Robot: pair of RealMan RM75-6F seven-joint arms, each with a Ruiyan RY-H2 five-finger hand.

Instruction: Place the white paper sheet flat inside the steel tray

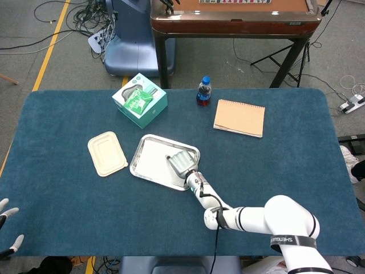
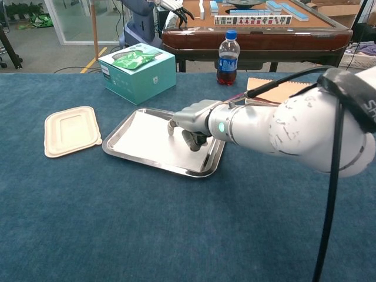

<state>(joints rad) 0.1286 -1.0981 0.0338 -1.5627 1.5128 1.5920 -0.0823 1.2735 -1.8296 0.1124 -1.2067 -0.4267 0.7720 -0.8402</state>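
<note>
— While pressing sheet [image 2: 150, 141] flat in tray [image 1: 136, 162]: right hand [image 1: 179, 163] resting on it, fingers curled, clamping nothing.
— Nearly finishing. Left hand [image 1: 7, 228] idling, fingers apart. Lifting off remaining.

In front of me a table covered in dark blue felt [image 1: 285, 171] fills most of the scene. On its far left sits a teal cardboard box [image 1: 140, 100] with a green packet lying on top. Nearer me and to the left lies a flat cream rectangular lid [image 1: 106, 153]. At the far edge stands a small cola bottle with a blue cap [image 1: 203, 91], upright. Just right of it rests a tan spiral-bound notebook [image 1: 239, 117], closed. Beyond the table stands a brown mahjong table [image 2: 252, 26].
</note>
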